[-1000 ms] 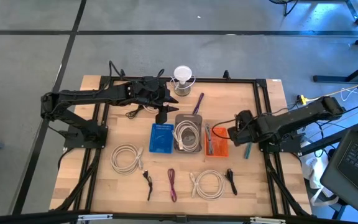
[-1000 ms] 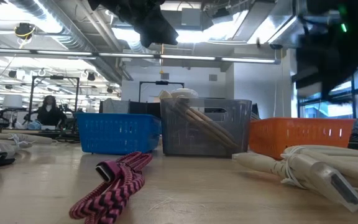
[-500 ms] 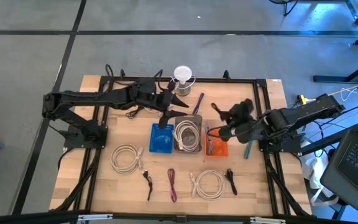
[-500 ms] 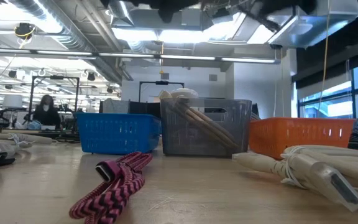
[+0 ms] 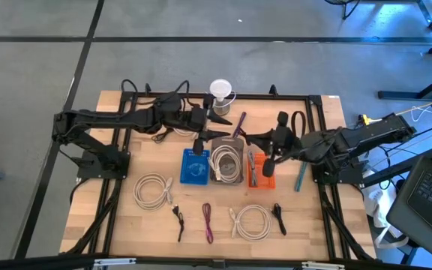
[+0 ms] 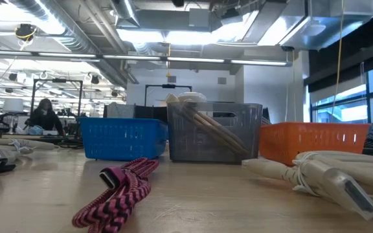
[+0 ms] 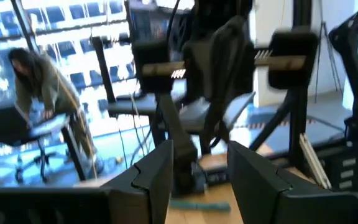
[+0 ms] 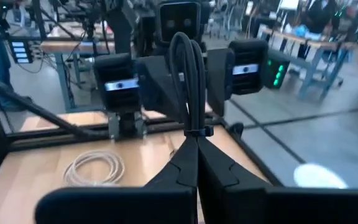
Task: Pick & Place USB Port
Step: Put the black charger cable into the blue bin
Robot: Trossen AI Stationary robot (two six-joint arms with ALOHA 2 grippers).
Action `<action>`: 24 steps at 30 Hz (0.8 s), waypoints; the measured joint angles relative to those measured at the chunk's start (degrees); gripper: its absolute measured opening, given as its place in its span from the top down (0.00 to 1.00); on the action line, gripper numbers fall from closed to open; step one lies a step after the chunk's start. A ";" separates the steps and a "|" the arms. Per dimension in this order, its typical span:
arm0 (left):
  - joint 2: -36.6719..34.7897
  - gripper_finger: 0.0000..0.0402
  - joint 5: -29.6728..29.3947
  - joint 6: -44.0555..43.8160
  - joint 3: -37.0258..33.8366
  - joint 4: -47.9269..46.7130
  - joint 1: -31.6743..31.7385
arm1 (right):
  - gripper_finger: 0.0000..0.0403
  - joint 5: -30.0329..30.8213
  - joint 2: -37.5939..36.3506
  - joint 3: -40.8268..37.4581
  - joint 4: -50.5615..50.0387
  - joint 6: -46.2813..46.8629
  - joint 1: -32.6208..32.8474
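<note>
A black cable (image 8: 189,68), bundled into a narrow loop with a tie, stands up from my right gripper (image 8: 196,149), which is shut on it. In the high view that gripper (image 5: 259,140) hangs above the table between the grey bin (image 5: 227,177) and the orange bin (image 5: 267,180), pointing toward the left arm. My left gripper (image 7: 201,158) is open with nothing between its fingers. It hovers over the far edge of the blue bin (image 5: 187,177) and faces the right arm (image 5: 205,133). Neither gripper shows in the low view. My right gripper pinches the black cable bundle at its lower end (image 8: 195,134), just under the tie, between its two shut fingers. The fingers lie roughly level, coming from the table's right side. The looped bundle is lifted clear and rises upright beyond the fingertips.
Two white cable coils (image 5: 154,190) (image 5: 251,223), a magenta cable (image 5: 207,223) and two small black cables (image 5: 178,221) (image 5: 278,217) lie on the near half. A white coil fills the grey bin. A purple stick (image 5: 238,124), a white round object (image 5: 220,91) and a teal pen (image 5: 300,180) are nearby.
My right gripper has risen from the orange bin toward the far edge and tipped from pointing down to about level, facing the left arm and carrying the black cable clear. My left gripper has lifted and tipped up over the blue bin, leaving the low view.
</note>
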 joint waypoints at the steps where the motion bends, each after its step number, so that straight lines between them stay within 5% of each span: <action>1: 0.00 0.64 0.04 0.00 0.00 1.52 -0.24 | 1.00 -0.54 0.17 0.00 1.15 -1.06 -0.47; 16: -0.15 0.64 0.16 0.45 0.00 5.58 -1.97 | 1.00 -13.56 5.08 0.00 11.52 -7.41 -8.44; 24: -0.02 0.68 -0.95 1.30 0.00 5.27 -1.92 | 1.00 -14.83 6.02 0.00 11.64 -7.41 -8.94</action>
